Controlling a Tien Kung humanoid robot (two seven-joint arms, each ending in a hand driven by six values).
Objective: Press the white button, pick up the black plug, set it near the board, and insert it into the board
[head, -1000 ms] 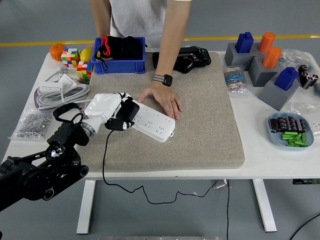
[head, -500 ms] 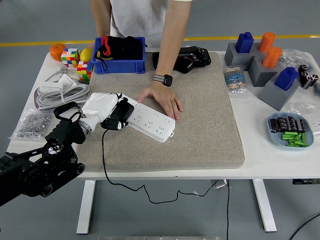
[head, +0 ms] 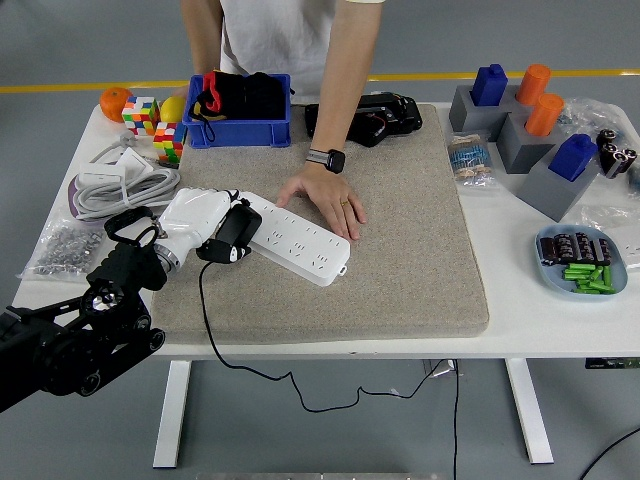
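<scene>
**Head view: left hand holds the plug beside the power strip's near end**

The robot's left hand [head: 200,222], white-shelled on a black arm, reaches in from the lower left with its fingers closed around the black plug [head: 228,234]. A black cord trails from the plug down over the front edge of the bench [head: 520,300]. The white power strip [head: 295,238], the board, lies on a grey mat [head: 400,230], its long axis running from upper left down to lower right. The plug sits just beside the strip's left end, so the sockets lie to the hand's right. A person's hand [head: 325,197] presses flat against the strip's far side, steadying it. The right arm is out of view.
</scene>
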